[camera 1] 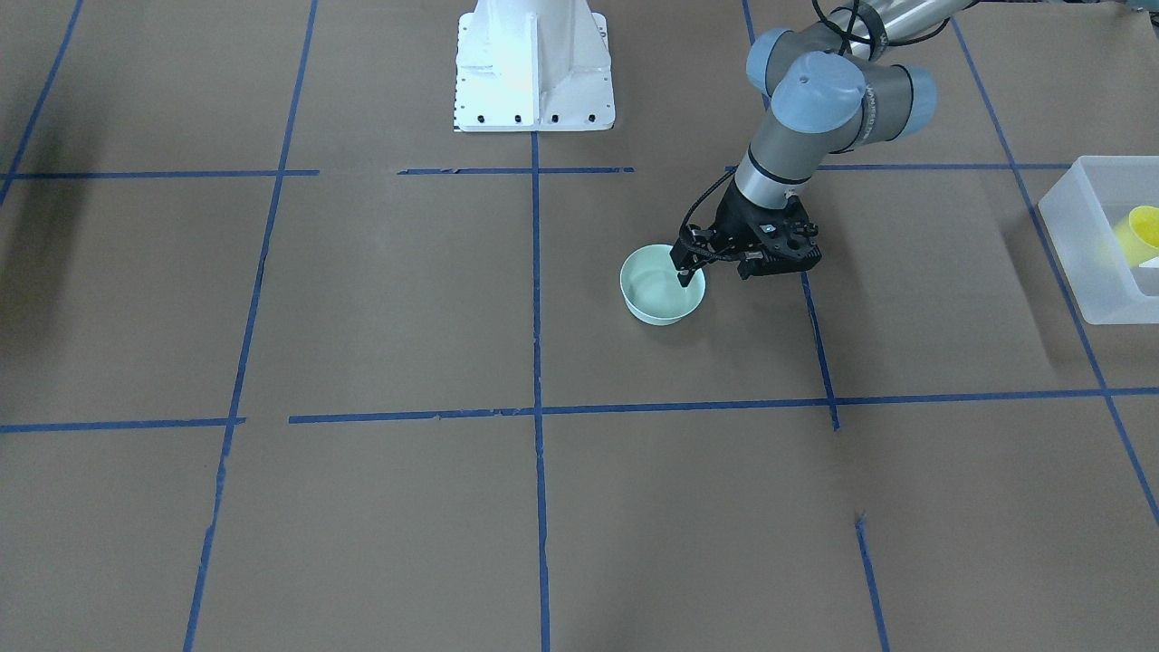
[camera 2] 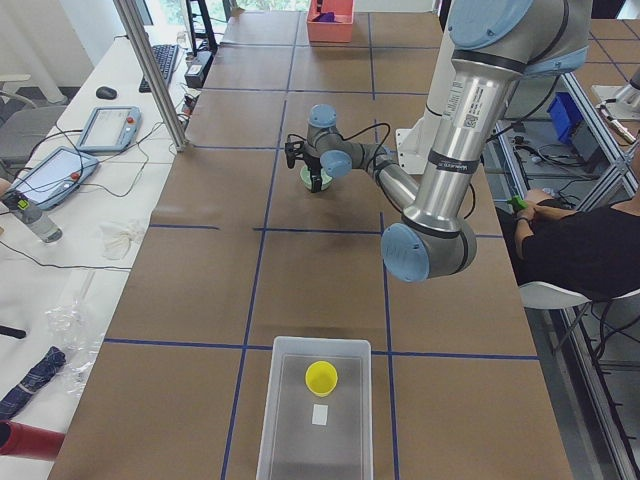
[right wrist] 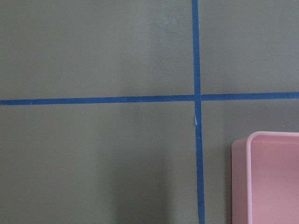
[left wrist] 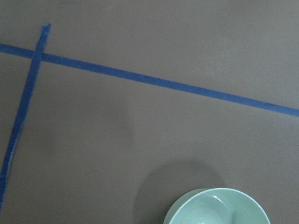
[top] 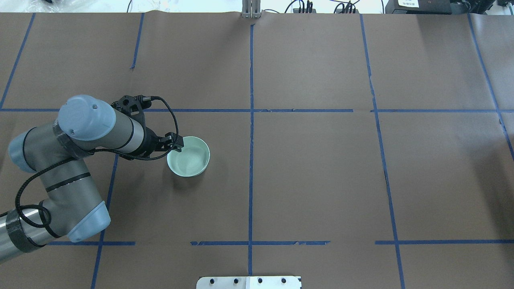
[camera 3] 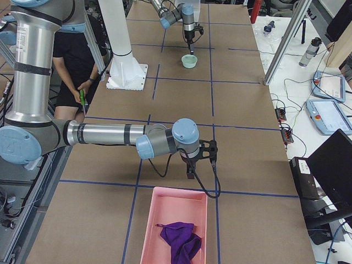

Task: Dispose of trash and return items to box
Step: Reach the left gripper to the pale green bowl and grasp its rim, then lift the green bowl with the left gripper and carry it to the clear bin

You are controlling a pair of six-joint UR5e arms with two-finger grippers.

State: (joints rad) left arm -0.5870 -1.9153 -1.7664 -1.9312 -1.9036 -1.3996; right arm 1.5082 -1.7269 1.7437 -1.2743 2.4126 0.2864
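A pale green bowl (camera 1: 659,294) stands on the brown table; it also shows in the overhead view (top: 189,157) and at the bottom of the left wrist view (left wrist: 217,209). My left gripper (camera 1: 715,272) points down at the bowl's rim, open, both fingers still above it; it also shows in the overhead view (top: 170,146). The frosted-white box (camera 1: 1082,263) sits at the table's left end and holds the yellow cup (camera 1: 1143,231), as the exterior left view shows for the box (camera 2: 275,400) and the cup (camera 2: 321,377). My right gripper (camera 3: 191,175) hovers near a pink bin; it is open.
A pink bin (camera 3: 147,231) with a purple cloth (camera 3: 179,239) sits at the table's right end; its corner shows in the right wrist view (right wrist: 240,177). The white robot base (camera 1: 534,68) stands at the table's edge. Blue tape lines grid the table.
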